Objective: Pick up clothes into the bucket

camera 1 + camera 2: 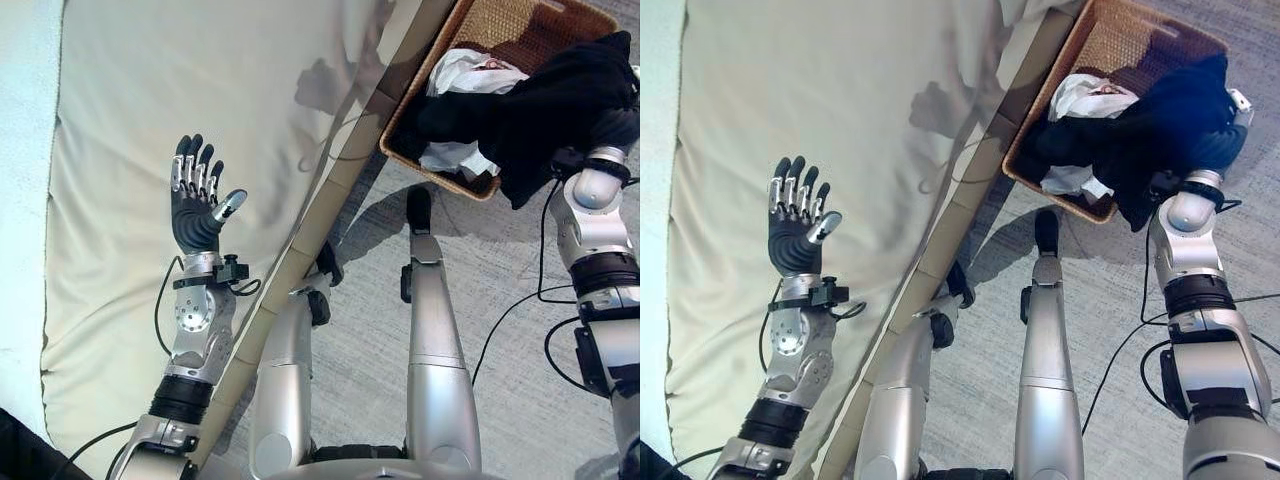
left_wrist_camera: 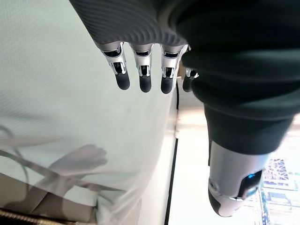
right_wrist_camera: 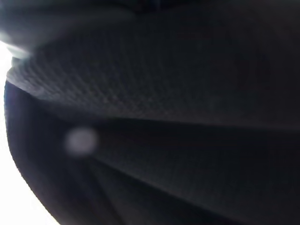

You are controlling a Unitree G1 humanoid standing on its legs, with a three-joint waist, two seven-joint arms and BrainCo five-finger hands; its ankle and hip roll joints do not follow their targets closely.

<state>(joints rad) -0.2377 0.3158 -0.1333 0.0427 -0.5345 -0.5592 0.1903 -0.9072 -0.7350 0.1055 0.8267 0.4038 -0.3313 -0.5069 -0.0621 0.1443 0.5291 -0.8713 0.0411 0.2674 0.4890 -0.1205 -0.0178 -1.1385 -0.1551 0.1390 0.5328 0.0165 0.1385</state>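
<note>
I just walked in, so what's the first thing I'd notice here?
The left hand, held up with fingers straight over the cream bed cover. Next, the dark garment draped over the right hand and the rim of the wicker basket, where white clothes already lie.

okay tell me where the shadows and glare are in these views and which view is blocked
Left eye view: the open left hand throws a shadow on the cream bedsheet. Left wrist view: that shadow again, bright glare at one edge. Right wrist view: dark cloth covers the lens, blurred.
</note>
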